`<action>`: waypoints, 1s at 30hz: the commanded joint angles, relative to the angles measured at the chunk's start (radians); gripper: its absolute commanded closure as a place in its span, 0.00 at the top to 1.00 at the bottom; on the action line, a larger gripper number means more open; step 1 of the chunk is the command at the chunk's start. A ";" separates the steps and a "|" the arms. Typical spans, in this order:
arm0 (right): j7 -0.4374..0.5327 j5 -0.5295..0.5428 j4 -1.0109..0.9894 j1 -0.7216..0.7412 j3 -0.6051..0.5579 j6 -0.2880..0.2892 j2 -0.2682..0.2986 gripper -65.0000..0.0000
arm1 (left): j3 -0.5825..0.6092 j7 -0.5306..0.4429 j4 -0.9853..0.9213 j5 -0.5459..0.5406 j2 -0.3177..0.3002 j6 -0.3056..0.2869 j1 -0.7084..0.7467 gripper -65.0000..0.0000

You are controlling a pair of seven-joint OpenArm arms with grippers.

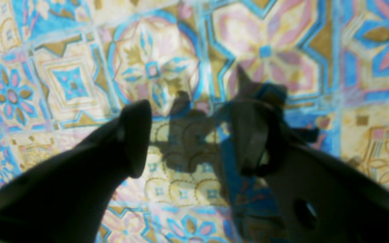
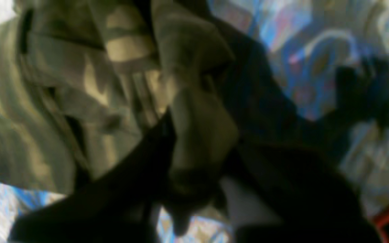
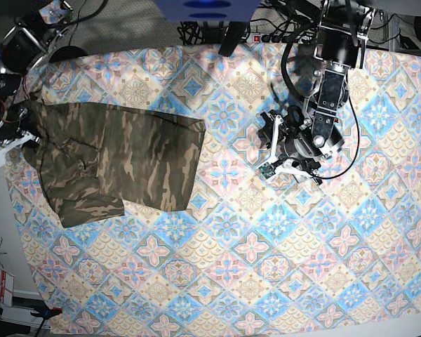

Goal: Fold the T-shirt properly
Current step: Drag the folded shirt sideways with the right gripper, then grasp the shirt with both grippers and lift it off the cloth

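The camouflage T-shirt (image 3: 126, 158) lies spread on the left part of the table, with one sleeve pointing toward the front. At the shirt's left edge my right gripper (image 3: 22, 137) is raised above the table. In the right wrist view a bunched fold of the T-shirt (image 2: 46, 101) sits pinched between the dark fingers of the right gripper (image 2: 201, 141), which is shut on it. My left gripper (image 3: 275, 158) hovers over bare tablecloth to the right of the shirt. In its own view the left gripper (image 1: 194, 135) stands open with nothing between its fingers.
A blue, pink and cream patterned tablecloth (image 3: 266, 267) covers the whole table. Cables and equipment (image 3: 266, 28) crowd the back edge. The table's left edge runs close beside the shirt. A red object (image 2: 388, 214) shows at the lower right of the right wrist view.
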 commanded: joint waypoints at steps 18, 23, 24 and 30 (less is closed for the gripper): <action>-0.213 -0.150 0.505 0.067 -0.259 0.055 -0.115 0.02 | 0.087 -0.002 -0.117 -0.001 0.068 0.006 -0.136 0.58; -0.236 -0.150 0.611 0.044 -0.385 0.055 -0.125 0.02 | 0.090 -0.008 -0.117 -0.001 0.071 0.006 -0.144 0.58; -0.236 -0.150 0.634 0.029 -0.416 0.055 -0.125 0.02 | 0.090 -0.010 -0.122 -0.001 0.071 0.006 -0.145 0.58; -0.236 -0.150 0.695 -0.003 -0.597 0.055 -0.125 0.02 | 0.090 -0.010 -0.255 -0.001 0.114 0.006 -0.216 0.58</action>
